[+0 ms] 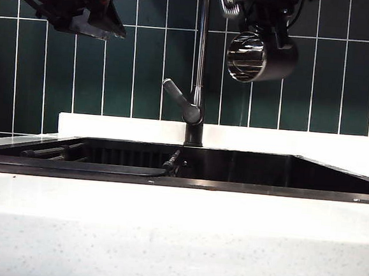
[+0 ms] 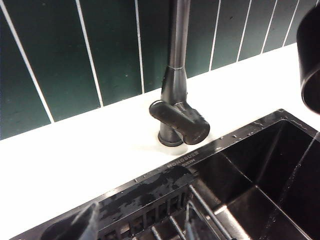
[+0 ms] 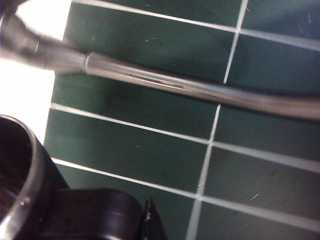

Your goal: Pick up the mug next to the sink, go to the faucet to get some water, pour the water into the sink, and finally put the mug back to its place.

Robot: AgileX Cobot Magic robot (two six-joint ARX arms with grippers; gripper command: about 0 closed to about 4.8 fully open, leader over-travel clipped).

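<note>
Above the sink (image 1: pixel 335 178), to the right of the faucet (image 1: pixel 199 62), I have the mug (image 1: pixel 261 56) tipped on its side, its shiny mouth turned toward the faucet pipe and slightly down, so I judge I'm in the pouring step. From the left wrist view a thin thread of water (image 2: pixel 300 167) seems to fall from the mug's edge into the basin, though it's faint. Next I need to finish tipping it out, roll the mug upright, then carry it right to its spot on the counter (image 1: pixel 164 239). My right gripper (image 1: pixel 261 19) is clamped on the mug from above, its fingers narrow. My left gripper (image 1: pixel 95 17) hangs high on the left, well apart from the faucet, jaws partly open and holding nothing.
</note>
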